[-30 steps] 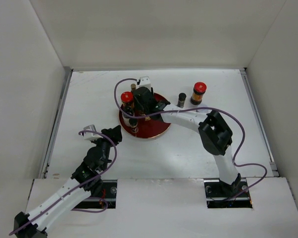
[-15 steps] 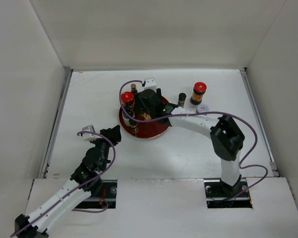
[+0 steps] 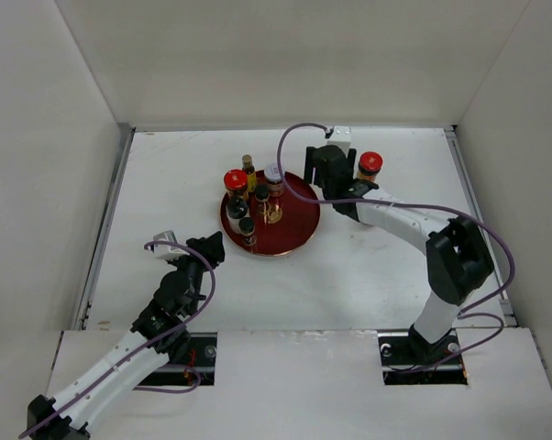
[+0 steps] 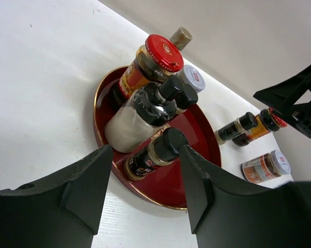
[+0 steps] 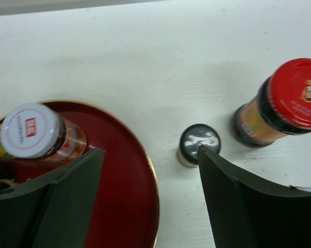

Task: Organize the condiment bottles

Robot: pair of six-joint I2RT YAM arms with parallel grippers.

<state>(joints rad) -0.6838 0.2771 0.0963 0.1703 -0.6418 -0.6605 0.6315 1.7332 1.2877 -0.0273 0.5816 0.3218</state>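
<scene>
Most condiment bottles (image 3: pixel 247 225) stand in the round red tray (image 3: pixel 292 226). Left outside: small dark black-capped bottle (image 5: pixel 198 143) below the wide-open, empty right gripper (image 5: pixel 148 155), and red-capped amber jar (image 5: pixel 290 98) just right. Left gripper (image 4: pixel 145 150): part open, empty.

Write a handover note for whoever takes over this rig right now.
Left gripper: open, empty, near the front left of the table, facing the red tray.
Right gripper: open, empty, above the small black-capped bottle just right of the tray.
Done: on the tray are one red-capped jar, the slim brown bottle, a white-lidded jar and several dark bottles.
Left: that small bottle, the second red-capped jar and a second white-lidded jar are off the tray, on the table; presumably they go on it too.
</scene>
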